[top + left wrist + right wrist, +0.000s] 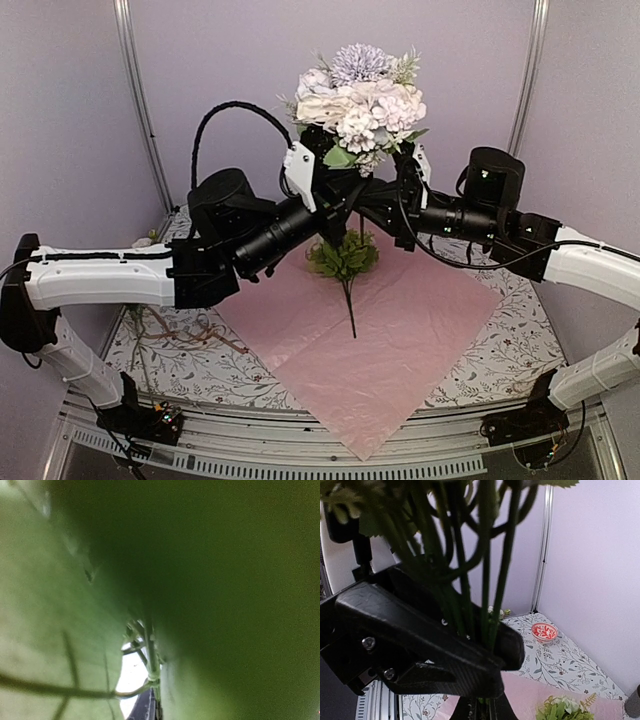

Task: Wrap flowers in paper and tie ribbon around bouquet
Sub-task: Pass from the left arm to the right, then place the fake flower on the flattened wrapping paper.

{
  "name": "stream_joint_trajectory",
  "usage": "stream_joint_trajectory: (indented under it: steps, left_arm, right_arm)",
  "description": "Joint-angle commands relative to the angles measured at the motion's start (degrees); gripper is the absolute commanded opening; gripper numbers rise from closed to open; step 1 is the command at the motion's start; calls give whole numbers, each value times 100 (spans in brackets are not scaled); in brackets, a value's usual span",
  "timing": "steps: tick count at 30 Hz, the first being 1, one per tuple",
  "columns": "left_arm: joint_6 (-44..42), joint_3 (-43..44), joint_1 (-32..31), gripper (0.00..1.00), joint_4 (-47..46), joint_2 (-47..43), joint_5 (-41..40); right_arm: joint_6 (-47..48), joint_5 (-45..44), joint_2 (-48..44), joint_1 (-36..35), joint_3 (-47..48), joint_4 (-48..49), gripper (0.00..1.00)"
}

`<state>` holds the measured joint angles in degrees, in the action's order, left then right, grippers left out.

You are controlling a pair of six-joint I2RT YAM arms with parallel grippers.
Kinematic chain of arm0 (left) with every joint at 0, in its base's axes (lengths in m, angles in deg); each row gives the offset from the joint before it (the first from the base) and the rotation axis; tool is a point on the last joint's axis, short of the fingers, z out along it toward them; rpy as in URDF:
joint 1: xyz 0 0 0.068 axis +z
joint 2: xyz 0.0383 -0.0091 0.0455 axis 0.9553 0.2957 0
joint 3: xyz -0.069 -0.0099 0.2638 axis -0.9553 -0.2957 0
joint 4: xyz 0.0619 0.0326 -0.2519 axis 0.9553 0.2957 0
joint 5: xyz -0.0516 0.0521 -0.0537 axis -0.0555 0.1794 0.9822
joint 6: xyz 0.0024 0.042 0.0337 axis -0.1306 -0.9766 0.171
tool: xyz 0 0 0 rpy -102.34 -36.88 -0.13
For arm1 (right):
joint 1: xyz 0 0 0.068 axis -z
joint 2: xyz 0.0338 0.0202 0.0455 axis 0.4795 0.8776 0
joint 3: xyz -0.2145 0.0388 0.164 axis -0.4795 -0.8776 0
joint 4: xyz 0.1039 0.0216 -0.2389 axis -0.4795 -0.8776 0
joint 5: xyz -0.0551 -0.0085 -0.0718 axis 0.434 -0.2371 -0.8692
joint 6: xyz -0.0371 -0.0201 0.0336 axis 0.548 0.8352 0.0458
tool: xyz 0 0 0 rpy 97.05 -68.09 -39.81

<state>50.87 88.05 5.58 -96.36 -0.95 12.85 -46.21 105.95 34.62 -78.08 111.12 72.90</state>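
Nearest, the paper (380,340) lies flat on the printed table cloth (500,340), turned like a diamond, one corner at the near table edge; toward its far corner a green sprig (343,255) lies on the sheet, thin stem pointing at the near edge; above that both arms meet in mid-air; left gripper (328,205) and right gripper (400,200) come from opposite sides, fingers narrow, each pinched on the green stems of the flowers (360,100) just under the blooms; bunch upright, well clear of the paper, pale pink, white and lilac heads on top; left wrist view blocked by a leaf (50,630) close to the lens; right wrist view shows stems running down behind a black finger (420,645); farthest, a small red-and-white bowl (544,631) on the cloth by the back wall.
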Motion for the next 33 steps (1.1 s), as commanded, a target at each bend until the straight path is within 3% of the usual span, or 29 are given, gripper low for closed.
stream_joint_trajectory:
  steps: [1,3,4,7,11,15,21,29,31,33]
  left_arm:
    - [115,527,-15,31,904,110,-362]
    - [343,657,83,63,1445,102,-672]
    - [506,691,162,73,1760,77,-828]
    - [1240,668,586,86,2786,-10,-1011]
    - [2203,199,1212,92,3729,-211,-1038]
    - [2625,-543,1512,92,3917,-588,-1129]
    - [3048,-1226,1944,92,4067,-1016,-1113]
    - [3137,-1467,2176,91,4206,-1185,-1064]
    - [3136,-1465,2210,91,4216,-1187,-1071]
    - [3119,-1462,2255,91,4225,-1190,-1075]
  right_arm:
    - [-802,-262,151,271,80,-103,0]
    - [-1481,551,272,715,50,-238,0]
    - [-1753,1031,332,959,-33,-242,0]
    - [-2563,1849,560,1285,-380,-230,0]
    - [-3236,2468,873,1428,-1027,190,0]
    - [-4005,2740,1262,1686,-1656,959,0]
    - [-4073,2894,2358,1712,-1477,1236,0]
    - [-4273,2851,3405,1933,-1420,1645,0]
    - [-4274,2810,3563,1960,-1432,1655,4]
    - [-4285,2724,3654,2012,-1485,1649,16]
